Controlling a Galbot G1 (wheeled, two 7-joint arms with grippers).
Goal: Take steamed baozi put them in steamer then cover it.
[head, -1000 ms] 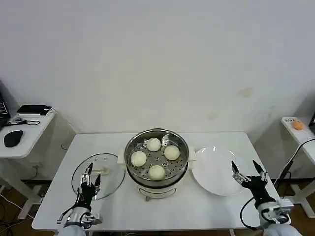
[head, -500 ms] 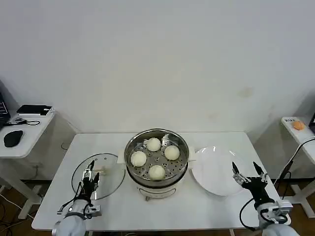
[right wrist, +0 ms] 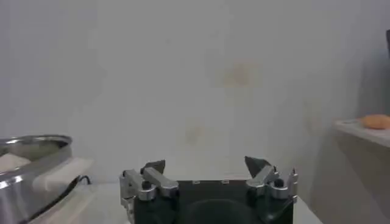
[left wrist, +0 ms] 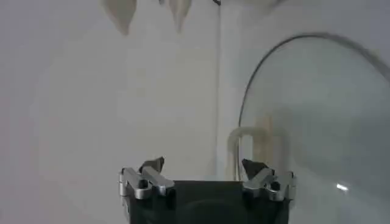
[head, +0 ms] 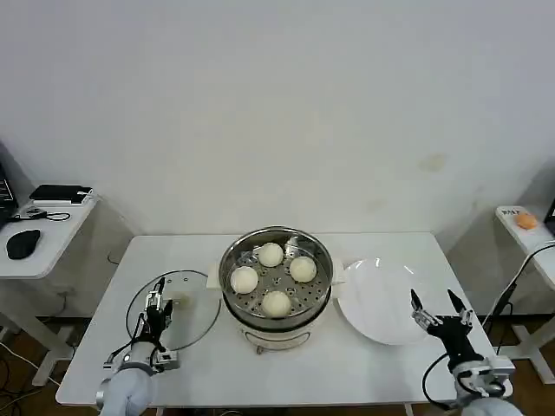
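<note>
Four baozi [head: 276,302] sit in the steamer [head: 276,279] mid-desk [head: 364,364]. The left claw [head: 156,310], fingers apart, hovers over the cover [head: 195,316] lying beside it; the right claw [head: 440,312] waits spread near the plate [head: 377,299].

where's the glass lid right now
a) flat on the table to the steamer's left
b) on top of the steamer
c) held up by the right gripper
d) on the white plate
a: the cover lies flat on the table left of the open steamer, with the left gripper over it.
</note>
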